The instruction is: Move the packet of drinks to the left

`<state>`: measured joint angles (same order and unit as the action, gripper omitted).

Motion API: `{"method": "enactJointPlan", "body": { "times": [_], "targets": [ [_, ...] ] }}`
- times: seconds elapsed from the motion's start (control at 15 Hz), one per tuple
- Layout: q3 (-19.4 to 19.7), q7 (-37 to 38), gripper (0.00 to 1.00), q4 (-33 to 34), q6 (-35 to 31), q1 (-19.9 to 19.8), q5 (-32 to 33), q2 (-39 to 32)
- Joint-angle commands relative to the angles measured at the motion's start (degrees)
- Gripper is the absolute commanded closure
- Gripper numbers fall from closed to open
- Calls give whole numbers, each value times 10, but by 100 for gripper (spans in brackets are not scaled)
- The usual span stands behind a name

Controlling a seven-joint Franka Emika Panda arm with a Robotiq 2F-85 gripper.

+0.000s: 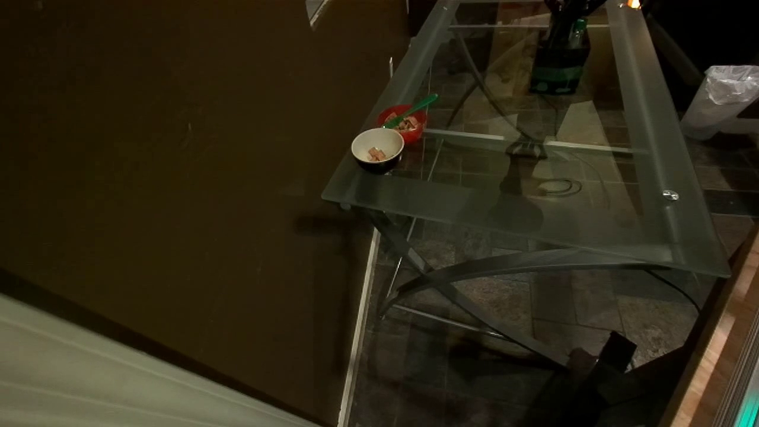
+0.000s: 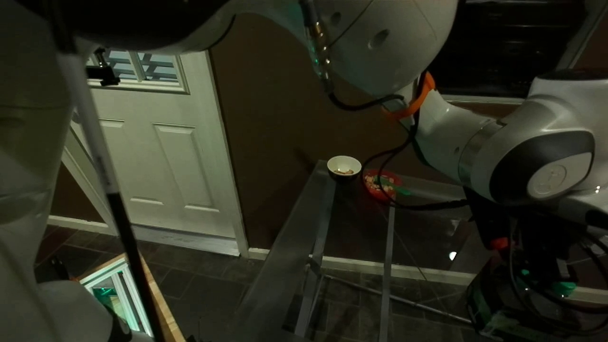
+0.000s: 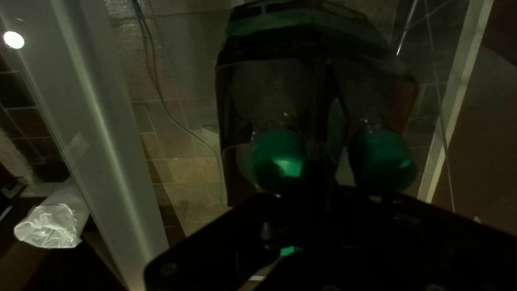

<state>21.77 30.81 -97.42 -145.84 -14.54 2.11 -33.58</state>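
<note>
Far along the glass tabletop in an exterior view | blocky green-and-black drink packet below my black gripper | fingers dark, spread I cannot tell

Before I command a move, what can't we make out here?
Packet of drinks: lower part cut off by the bottom edge in an exterior view.
Gripper: darkness in the wrist view hides whether it's shut.
Red bowl: partly hidden behind the white-lined bowl in an exterior view.

From my station I can read no words or numbers anywhere, and all I make out is a faint rounded emblem on the pale joint cap of the robot arm.
</note>
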Motion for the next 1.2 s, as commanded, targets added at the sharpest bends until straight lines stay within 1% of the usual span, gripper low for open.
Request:
{"method": "enactJointPlan", "body": {
  "times": [0.0, 0.27, 0.67, 0.93, 1.13],
  "targets": [
    [-10, -27, 99, -34, -5, 10, -11, 42],
    [-26, -54, 99, -67, -7, 18, -11, 67],
    [-55, -111, 99, -144, -20, 29, -10, 129],
    [-68, -143, 99, -193, -41, 39, -3, 165],
    [-78, -169, 99, -224, -70, 44, -3, 186]
  ]
}}
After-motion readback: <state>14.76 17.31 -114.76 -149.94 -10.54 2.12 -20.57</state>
